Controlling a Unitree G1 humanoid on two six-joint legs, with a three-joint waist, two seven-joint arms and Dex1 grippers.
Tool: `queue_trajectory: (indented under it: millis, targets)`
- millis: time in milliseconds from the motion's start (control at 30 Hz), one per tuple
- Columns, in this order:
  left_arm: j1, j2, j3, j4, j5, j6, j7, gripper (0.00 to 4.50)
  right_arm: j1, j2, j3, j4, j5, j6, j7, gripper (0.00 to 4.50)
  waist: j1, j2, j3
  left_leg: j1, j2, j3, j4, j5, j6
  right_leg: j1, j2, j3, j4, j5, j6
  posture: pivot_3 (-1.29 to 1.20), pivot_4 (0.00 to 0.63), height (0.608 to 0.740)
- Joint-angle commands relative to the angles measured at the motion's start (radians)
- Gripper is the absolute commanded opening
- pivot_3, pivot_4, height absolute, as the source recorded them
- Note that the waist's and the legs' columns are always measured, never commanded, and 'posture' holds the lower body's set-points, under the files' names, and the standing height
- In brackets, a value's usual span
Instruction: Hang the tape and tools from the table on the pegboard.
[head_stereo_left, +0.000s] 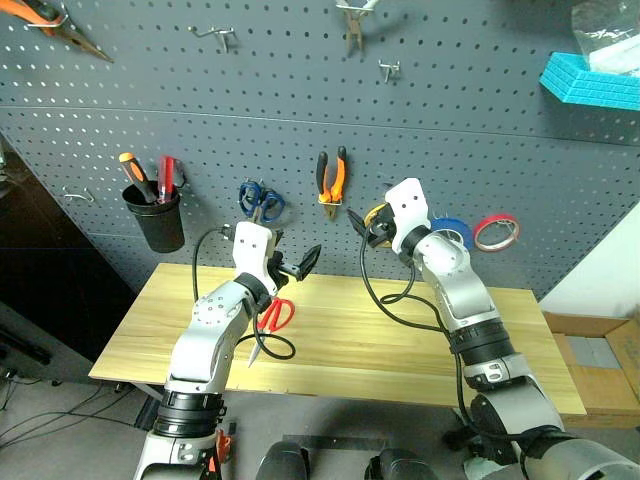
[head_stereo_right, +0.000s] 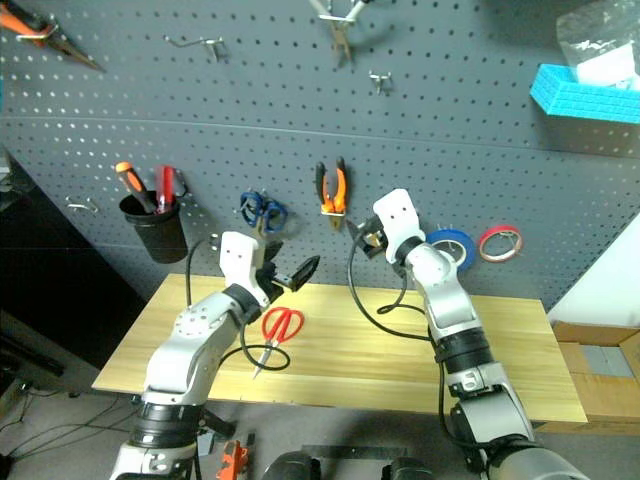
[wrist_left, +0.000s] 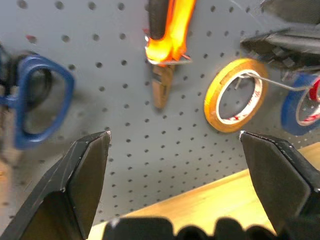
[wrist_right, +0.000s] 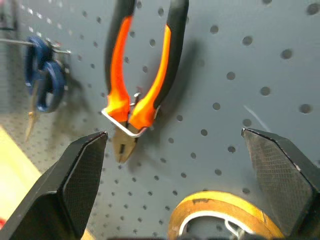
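The blue tape (head_stereo_left: 456, 231) hangs on the dark grey pegboard (head_stereo_left: 250, 130), partly behind my right arm. The orange-and-black pliers (head_stereo_left: 333, 180) hang from a hook on the board, and they also show in the right wrist view (wrist_right: 142, 80). Red-handled scissors (head_stereo_right: 280, 327) lie flat on the light-wood table (head_stereo_left: 400, 350), blades toward the front edge. My left gripper (head_stereo_left: 293, 266) hovers open and empty well above and behind the scissors. My right gripper (head_stereo_left: 368, 226) is open and empty, a short way in front of the board below and right of the pliers.
A yellow tape roll (wrist_left: 235, 95) and a red roll (head_stereo_left: 496, 232) hang beside the blue one. Blue-handled scissors (head_stereo_left: 262, 203) and a black cup of screwdrivers (head_stereo_left: 155, 215) sit to the left. A teal tray (head_stereo_left: 590, 80) is mounted at the upper right. Empty hooks (head_stereo_left: 215, 36) stand higher up.
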Motion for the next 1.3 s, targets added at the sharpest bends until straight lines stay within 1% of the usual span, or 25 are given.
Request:
queue_trajectory:
  millis: [33,100,200,233,300,333,433,600,733,900,1033,1133,1233,1267,1300]
  targets:
    - [0.026,-0.004,0.016,-0.056,0.046,0.036,0.081,4.47,0.036,-0.035,0.029,-0.215,0.109,0.114,0.13,4.45,-0.004,0.002,0.001,0.0,0.0,0.0,0.0,0.0,0.0,0.0,0.0,0.0,0.0,0.0,0.0,0.16,0.077,0.74]
    - [0.08,-0.018,0.003,-0.058,0.08,0.043,0.128,4.47,0.086,-0.114,0.075,-0.305,0.133,0.133,0.246,4.45,-0.011,0.004,0.003,0.0,0.0,0.0,0.0,0.0,0.0,0.0,0.0,0.0,-0.001,0.0,0.0,0.16,0.089,0.74]
    - [0.141,-0.033,-0.025,-0.04,0.127,0.068,0.177,4.47,0.14,-0.204,0.106,-0.354,0.151,0.149,0.332,4.45,-0.019,0.006,0.011,0.001,0.0,-0.001,0.0,-0.001,0.001,0.002,0.0,0.0,-0.003,-0.001,0.001,0.15,0.123,0.74]
    - [0.153,-0.041,-0.02,-0.031,0.14,0.083,0.2,4.47,0.156,-0.229,0.116,-0.362,0.149,0.141,0.354,4.45,-0.019,0.007,0.021,0.002,-0.001,-0.001,0.0,-0.001,0.001,0.004,0.0,-0.001,-0.003,-0.001,0.001,0.14,0.131,0.74]
    - [0.18,-0.04,-0.018,-0.004,0.164,0.109,0.223,4.47,0.195,-0.281,0.14,-0.379,0.143,0.101,0.405,4.45,-0.02,0.008,0.039,0.013,0.0,-0.002,-0.001,-0.001,0.001,0.015,0.0,-0.001,-0.005,-0.002,0.001,0.14,0.155,0.74]
    - [0.197,-0.033,-0.016,0.012,0.171,0.115,0.22,4.47,0.215,-0.299,0.149,-0.392,0.144,0.09,0.422,4.45,-0.022,0.008,0.05,0.016,0.0,-0.002,-0.001,-0.001,0.001,0.018,0.0,-0.001,-0.007,-0.005,0.003,0.14,0.171,0.74]
    - [0.241,0.001,-0.008,0.07,0.183,0.126,0.2,4.47,0.27,-0.338,0.171,-0.429,0.148,0.08,0.456,4.45,-0.03,0.01,0.076,0.016,0.0,-0.001,-0.001,0.0,0.002,0.017,0.0,-0.001,-0.006,-0.005,0.003,0.12,0.201,0.74]
    - [0.236,0.076,0.0,0.153,0.196,0.135,0.154,4.47,0.345,-0.388,0.201,-0.466,0.14,0.058,0.493,4.45,-0.047,0.008,0.119,0.015,0.001,-0.001,-0.003,0.0,0.002,0.016,0.0,-0.001,-0.006,-0.005,0.001,0.11,0.244,0.74]
    - [0.198,0.122,-0.012,0.215,0.202,0.185,0.114,4.47,0.36,-0.401,0.203,-0.464,0.14,0.06,0.497,4.45,-0.049,0.008,0.148,0.013,0.0,-0.002,-0.003,0.0,0.002,0.015,-0.001,-0.002,-0.007,-0.005,0.002,0.1,0.267,0.74]
    - [0.153,0.149,-0.042,0.267,0.239,0.21,0.099,4.47,0.353,-0.402,0.199,-0.467,0.148,0.076,0.495,4.45,-0.049,0.008,0.169,0.013,0.0,-0.002,-0.004,0.0,0.001,0.016,-0.002,-0.002,-0.01,-0.005,0.003,0.08,0.282,0.74]
    - [0.131,0.154,-0.055,0.29,0.248,0.23,0.085,4.47,0.353,-0.402,0.198,-0.468,0.151,0.081,0.494,4.45,-0.051,0.01,0.174,0.013,0.001,-0.002,-0.004,-0.001,0.001,0.016,-0.002,-0.002,-0.01,-0.005,0.004,0.08,0.284,0.74]
    - [0.121,0.159,-0.07,0.287,0.256,0.25,0.071,3.94,0.357,-0.409,0.197,-0.46,0.146,0.07,0.497,4.5,-0.052,0.011,0.177,0.013,0.001,-0.002,-0.005,-0.001,0.0,0.016,-0.002,-0.002,-0.01,-0.006,0.005,0.08,0.287,0.74]
    - [0.127,0.163,-0.073,0.267,0.256,0.275,0.065,2.96,0.356,-0.409,0.197,-0.46,0.146,0.07,0.496,4.5,-0.052,0.012,0.179,0.013,0.001,-0.002,-0.005,-0.001,0.0,0.016,-0.002,-0.002,-0.01,-0.006,0.006,0.08,0.286,0.74]
    - [0.128,0.164,-0.073,0.263,0.256,0.279,0.064,2.54,0.356,-0.409,0.197,-0.46,0.146,0.07,0.496,4.5,-0.052,0.012,0.179,0.013,0.001,-0.002,-0.005,-0.001,0.0,0.016,-0.002,-0.002,-0.011,-0.006,0.006,0.08,0.286,0.74]
    - [0.13,0.164,-0.073,0.26,0.256,0.282,0.064,2.28,0.356,-0.409,0.198,-0.46,0.146,0.069,0.496,4.5,-0.052,0.013,0.18,0.013,0.001,-0.002,-0.005,-0.001,0.0,0.016,-0.002,-0.002,-0.011,-0.006,0.006,0.08,0.286,0.74]
